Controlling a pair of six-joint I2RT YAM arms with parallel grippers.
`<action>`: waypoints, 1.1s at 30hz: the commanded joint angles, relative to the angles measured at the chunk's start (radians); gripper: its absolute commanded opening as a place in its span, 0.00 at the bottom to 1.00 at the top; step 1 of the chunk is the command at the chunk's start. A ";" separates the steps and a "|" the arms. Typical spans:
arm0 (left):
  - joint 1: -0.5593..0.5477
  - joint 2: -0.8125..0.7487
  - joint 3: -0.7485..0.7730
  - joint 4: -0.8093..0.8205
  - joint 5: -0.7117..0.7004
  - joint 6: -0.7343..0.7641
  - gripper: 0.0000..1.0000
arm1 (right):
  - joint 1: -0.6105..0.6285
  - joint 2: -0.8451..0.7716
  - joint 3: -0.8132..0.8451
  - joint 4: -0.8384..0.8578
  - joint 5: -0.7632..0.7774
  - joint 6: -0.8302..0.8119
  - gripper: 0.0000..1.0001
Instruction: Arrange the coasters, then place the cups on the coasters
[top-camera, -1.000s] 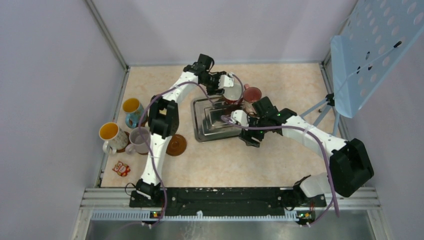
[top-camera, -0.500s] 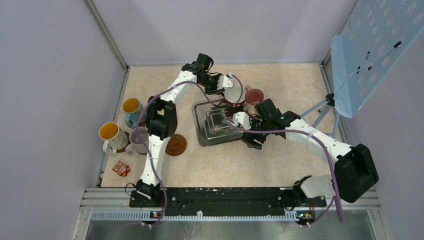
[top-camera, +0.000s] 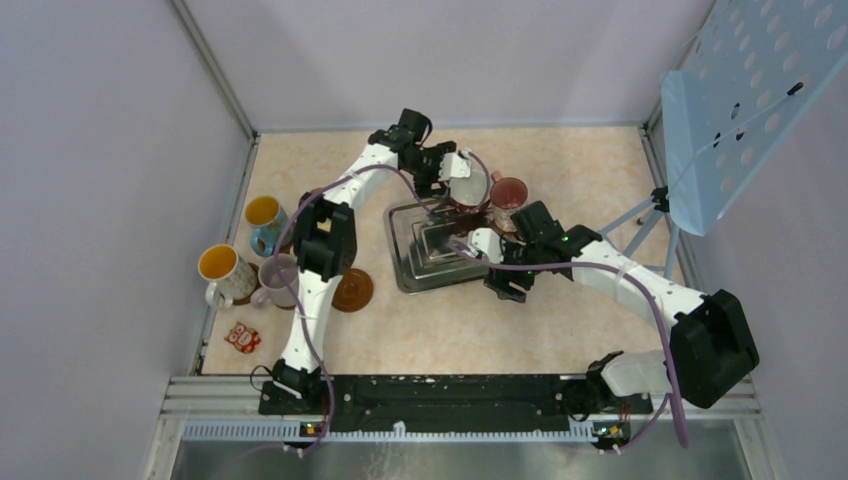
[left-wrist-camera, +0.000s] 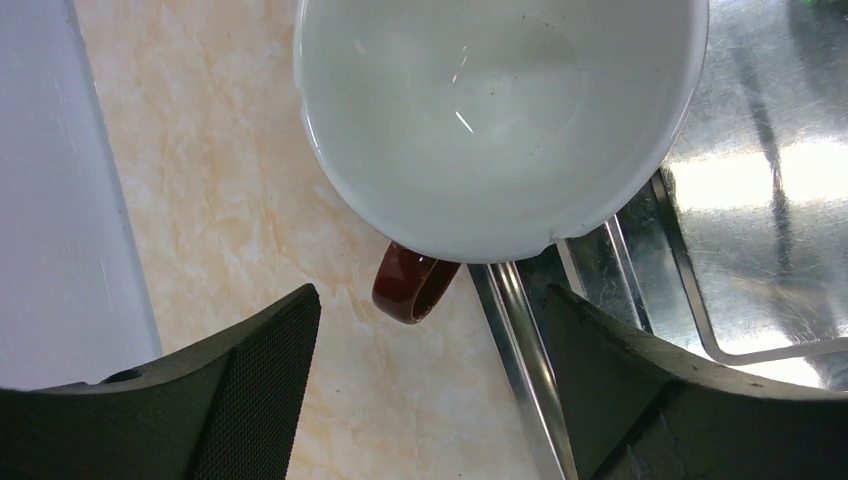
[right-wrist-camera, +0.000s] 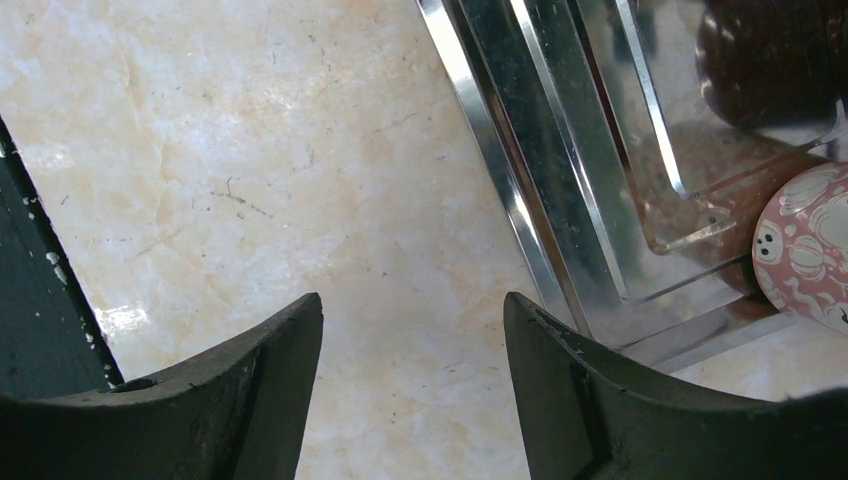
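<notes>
A coaster (top-camera: 352, 290) lies on the tabletop (top-camera: 450, 330) at the steel tray's (top-camera: 398, 262) 8 o'clock. At its 4 o'clock corner the right tool (right-wrist-camera: 410, 320) hangs open, empty. Farther on, at 12 o'clock, the left tool (left-wrist-camera: 430, 305) is spread wide — the red-handled cup (left-wrist-camera: 500, 110) sits just beyond its fingers (left-wrist-camera: 250, 400), untouched.

Five cups (top-camera: 263, 212); two bare coasters (top-camera: 352, 290); one steel tray (top-camera: 396, 252); one small toy (top-camera: 242, 337).

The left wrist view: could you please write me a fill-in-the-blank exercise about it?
The red-handled mug is ___ inside.
The left end effector is ___, gripping nothing.
The shiny steel thing beside the mug is a ___.
Missing words: white; open; tray.
</notes>
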 joint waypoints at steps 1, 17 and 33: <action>-0.032 0.012 0.030 -0.001 0.009 0.055 0.87 | 0.013 -0.031 -0.001 0.018 -0.008 -0.013 0.66; -0.051 -0.031 0.016 -0.084 -0.014 0.022 0.55 | 0.013 -0.042 -0.010 0.035 -0.012 -0.001 0.66; -0.039 -0.245 -0.240 -0.204 -0.103 -0.101 0.18 | 0.012 -0.080 -0.040 0.039 -0.046 0.043 0.66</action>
